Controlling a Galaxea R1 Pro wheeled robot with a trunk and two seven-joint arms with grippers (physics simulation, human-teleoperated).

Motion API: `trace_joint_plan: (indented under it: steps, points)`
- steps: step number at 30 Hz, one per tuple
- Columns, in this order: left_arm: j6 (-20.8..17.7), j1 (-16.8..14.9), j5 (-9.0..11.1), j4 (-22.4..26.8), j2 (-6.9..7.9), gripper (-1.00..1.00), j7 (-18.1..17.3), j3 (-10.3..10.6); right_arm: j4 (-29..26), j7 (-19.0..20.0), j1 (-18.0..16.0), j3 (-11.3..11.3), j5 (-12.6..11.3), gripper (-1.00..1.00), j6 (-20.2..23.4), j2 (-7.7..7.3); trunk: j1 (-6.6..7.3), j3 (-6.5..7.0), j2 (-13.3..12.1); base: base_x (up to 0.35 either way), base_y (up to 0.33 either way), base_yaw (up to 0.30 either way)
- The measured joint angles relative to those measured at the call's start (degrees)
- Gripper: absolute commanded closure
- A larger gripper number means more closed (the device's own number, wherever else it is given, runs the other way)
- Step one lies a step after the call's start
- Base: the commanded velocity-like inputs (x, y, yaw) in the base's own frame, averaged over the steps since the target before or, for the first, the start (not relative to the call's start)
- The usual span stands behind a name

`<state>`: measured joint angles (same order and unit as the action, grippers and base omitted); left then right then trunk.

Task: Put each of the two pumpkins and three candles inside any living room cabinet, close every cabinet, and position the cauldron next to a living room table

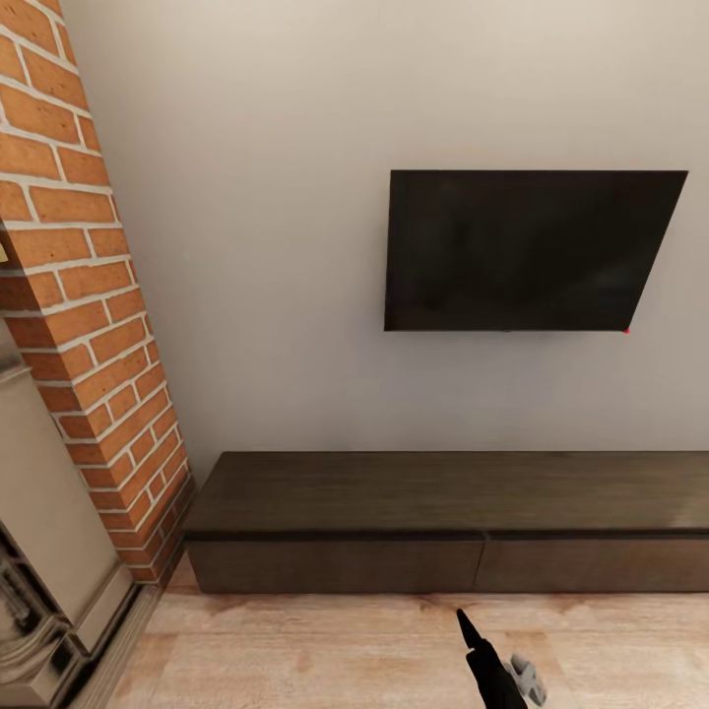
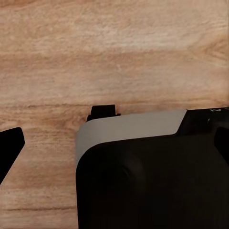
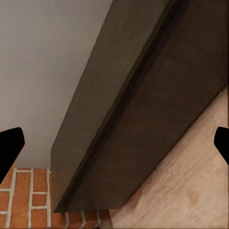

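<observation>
Facing the cabinet (image 1: 443, 522) head-on in the head view: long, low, dark brown, against the far wall under a black TV (image 1: 527, 251), brick fireplace (image 1: 89, 325) at its left end. Two plain drawer fronts, both shut flush, so contents hidden; flat top bare. Right gripper (image 1: 473, 635) as a dark finger tip rising at the near edge, just short of the right drawer front, not touching. Right wrist view closer on the same cabinet (image 3: 143, 109): left end, top edge, wood grain, brick beside it, with finger tips (image 3: 9, 148) far apart at both frame edges, so spread open. Left wrist view down onto plank floor (image 2: 114, 52) and the robot's black-and-grey body (image 2: 152, 176); both left finger tips (image 2: 9, 148) visible, far apart at the frame edges, so the left gripper is spread open too.
</observation>
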<state>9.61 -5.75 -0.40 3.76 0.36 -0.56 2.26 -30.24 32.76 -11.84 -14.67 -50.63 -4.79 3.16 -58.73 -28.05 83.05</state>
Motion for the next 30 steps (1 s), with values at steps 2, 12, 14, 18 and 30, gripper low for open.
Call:
trace_joint_plan:
  steps: [2, 12, 14, 18, 30]
  points:
    - [0.0, -0.01, 0.0, 0.03, -0.2, -1.0, 0.0, 0.01, 0.4, 2.83, -0.2, -0.45, -0.7, -1.0, 0.08, -0.41, 0.0, 0.0, 0.0, 0.0, 0.0, 0.0]
    - [-0.06, -0.02, -0.15, 0.07, -1.43, -1.0, -0.04, 0.0, 0.35, 18.03, -1.99, -1.79, -8.6, -1.0, 11.56, -6.0, 0.0, 0.0, 0.0, 0.0, 0.0, 0.0]
    - [0.02, -0.01, -0.15, 0.1, -1.48, -1.0, -0.12, 0.0, 0.65, 18.87, -2.06, -2.23, -9.19, -1.0, 12.36, -7.9, 0.0, 0.0, 0.0, 0.0, 0.0, 0.0]
    - [0.09, -0.01, -0.16, 0.14, -1.56, -1.0, -0.12, 0.0, 2.79, 22.74, -2.11, -4.56, -11.5, -1.0, 13.52, -9.79, 0.01, 0.0, 0.0, 0.103, 0.019, 0.0]
    - [0.32, 0.04, -0.1, 0.76, -1.51, -1.0, -0.01, 0.0, 9.11, 25.58, -2.59, -6.85, -13.21, -1.0, 14.7, -10.6, 0.01, 0.0, 0.0, 0.148, 0.037, 0.0]
